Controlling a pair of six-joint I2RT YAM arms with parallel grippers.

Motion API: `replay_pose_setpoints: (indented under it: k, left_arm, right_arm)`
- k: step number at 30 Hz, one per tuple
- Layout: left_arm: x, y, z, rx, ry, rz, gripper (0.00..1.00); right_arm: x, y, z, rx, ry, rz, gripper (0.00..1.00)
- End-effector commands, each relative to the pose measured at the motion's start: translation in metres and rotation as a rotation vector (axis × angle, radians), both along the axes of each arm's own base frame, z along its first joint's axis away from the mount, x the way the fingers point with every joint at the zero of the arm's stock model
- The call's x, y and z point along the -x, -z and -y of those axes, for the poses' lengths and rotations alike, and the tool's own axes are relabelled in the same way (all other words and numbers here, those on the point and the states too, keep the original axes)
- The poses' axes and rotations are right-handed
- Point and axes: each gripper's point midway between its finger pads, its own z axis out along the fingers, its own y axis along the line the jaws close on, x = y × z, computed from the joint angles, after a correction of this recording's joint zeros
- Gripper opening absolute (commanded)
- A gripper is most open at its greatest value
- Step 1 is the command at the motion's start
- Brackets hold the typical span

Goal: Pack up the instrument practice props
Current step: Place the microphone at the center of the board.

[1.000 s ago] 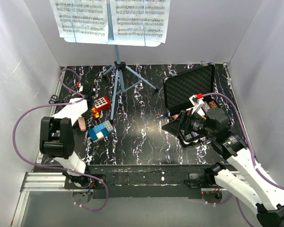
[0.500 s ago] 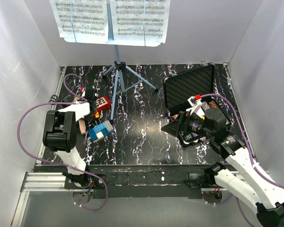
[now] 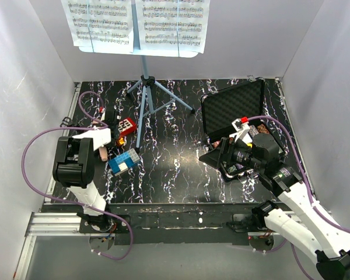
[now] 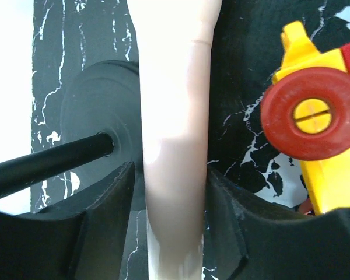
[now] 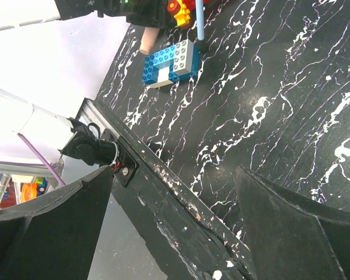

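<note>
Progress looks slight, since no prop appears packed away. Nearest the arm bases and to the left of the music stand [image 3: 142, 116], the left gripper [image 4: 169, 175] brackets the pale recorder [image 4: 175, 105]; a separate black round base [image 4: 84, 116] sits just beside it. One finger touches the shaft while a sliver of dark shows at the other, so whether the claw clamps it or merely flanks it cannot be told. A blue brick block [image 3: 123, 161] and a red-and-yellow toy [image 3: 125, 126] sit near the stand's legs on that same side. To the stand's right, the right gripper [image 5: 175, 175] is spread wide with nothing between its fingers, hovering by the open black case [image 3: 233, 105]. Farther back the stand is upright on its tripod with the sheet-music pages [image 3: 137, 23] on its desk, so folding and stowing both seem left to do. The recorder's end runs out of the wrist view, the right arm covers the case's contents, and the pages' tops are cut off.
</note>
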Motion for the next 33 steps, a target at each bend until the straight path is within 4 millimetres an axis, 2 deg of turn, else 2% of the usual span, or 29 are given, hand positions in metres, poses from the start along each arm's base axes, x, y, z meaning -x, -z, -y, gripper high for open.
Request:
replay_pose_setpoints:
  k: [1, 3, 8, 12, 16, 18, 22, 25, 30, 33]
  left_arm:
    - [0.006, -0.008, -0.005, 0.004, -0.022, 0.014, 0.54]
    - [0.005, -0.014, -0.005, 0.008, -0.033, 0.028, 0.6]
    - [0.005, -0.035, -0.005, 0.021, -0.04, 0.084, 0.66]
    - [0.0, -0.072, 0.0, 0.061, -0.05, 0.184, 0.67]
    - [-0.004, -0.124, 0.013, 0.151, -0.029, 0.343, 0.68]
    - [-0.003, -0.145, 0.027, 0.198, -0.005, 0.407, 0.7]
    - [0.002, -0.17, 0.064, 0.295, 0.06, 0.486, 0.7]
    - [0.007, -0.174, 0.096, 0.332, 0.121, 0.503, 0.7]
    - [0.015, -0.178, 0.133, 0.422, 0.179, 0.532, 0.7]
    - [0.015, -0.178, 0.165, 0.514, 0.259, 0.56, 0.7]
  right_arm:
    - [-0.004, -0.005, 0.0, 0.0, 0.004, 0.032, 0.95]
    - [-0.003, -0.004, 0.0, 0.003, 0.006, 0.028, 0.95]
    - [-0.004, -0.007, 0.001, 0.001, 0.007, 0.033, 0.95]
    - [-0.004, -0.011, 0.001, 0.001, 0.009, 0.039, 0.95]
    - [-0.006, -0.014, 0.001, 0.004, 0.018, 0.04, 0.95]
    - [-0.008, -0.015, 0.002, 0.012, 0.026, 0.044, 0.95]
    - [-0.013, -0.018, 0.005, 0.03, 0.051, 0.05, 0.95]
    - [-0.017, -0.02, 0.009, 0.057, 0.077, 0.053, 0.95]
    - [-0.022, -0.022, 0.016, 0.094, 0.12, 0.055, 0.95]
    - [-0.025, -0.019, 0.019, 0.109, 0.139, 0.051, 0.95]
